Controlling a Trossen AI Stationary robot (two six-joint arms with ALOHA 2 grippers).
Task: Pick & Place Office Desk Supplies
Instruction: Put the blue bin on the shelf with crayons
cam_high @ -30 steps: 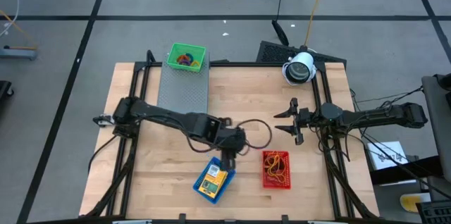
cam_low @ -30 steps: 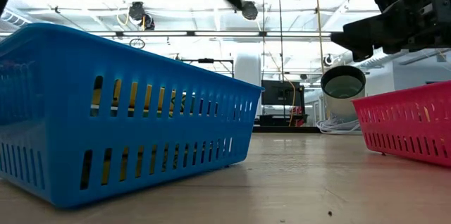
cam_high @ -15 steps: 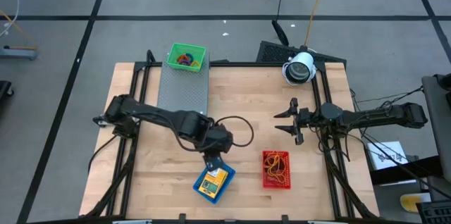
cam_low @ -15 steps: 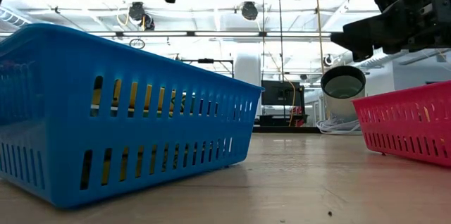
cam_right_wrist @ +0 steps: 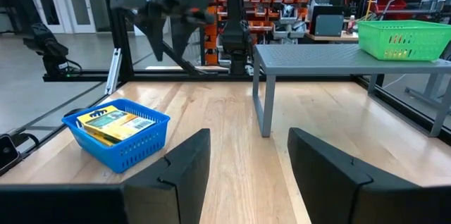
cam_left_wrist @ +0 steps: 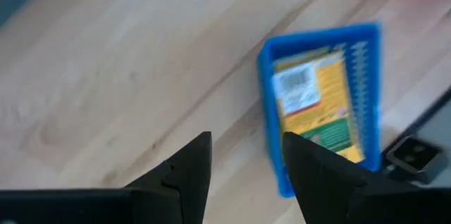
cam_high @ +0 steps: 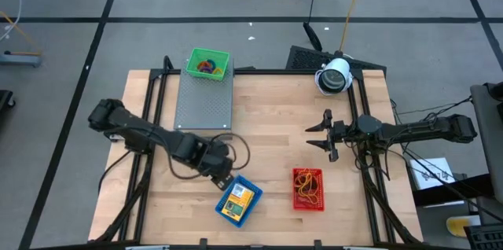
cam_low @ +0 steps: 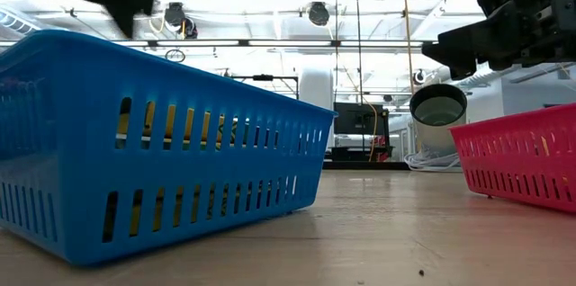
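Clearly the supplies are sorted by kind: yellow packets (cam_high: 238,200) lie in the blue basket (cam_high: 222,211), a coiled yellow cord in the red basket (cam_high: 296,204). The left gripper (cam_high: 223,179), fingers apart and empty, hangs just beside the blue basket; the right gripper (cam_high: 316,134) waits open at the right.

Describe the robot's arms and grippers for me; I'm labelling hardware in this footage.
Both arms are dark, nearly black, built of slim jointed segments. The left gripper and the right gripper each end in two black, wedge-shaped fingers. A thin black cable loops loosely beside the left wrist; more dark cabling runs along the right arm. No markings or labels are visible.
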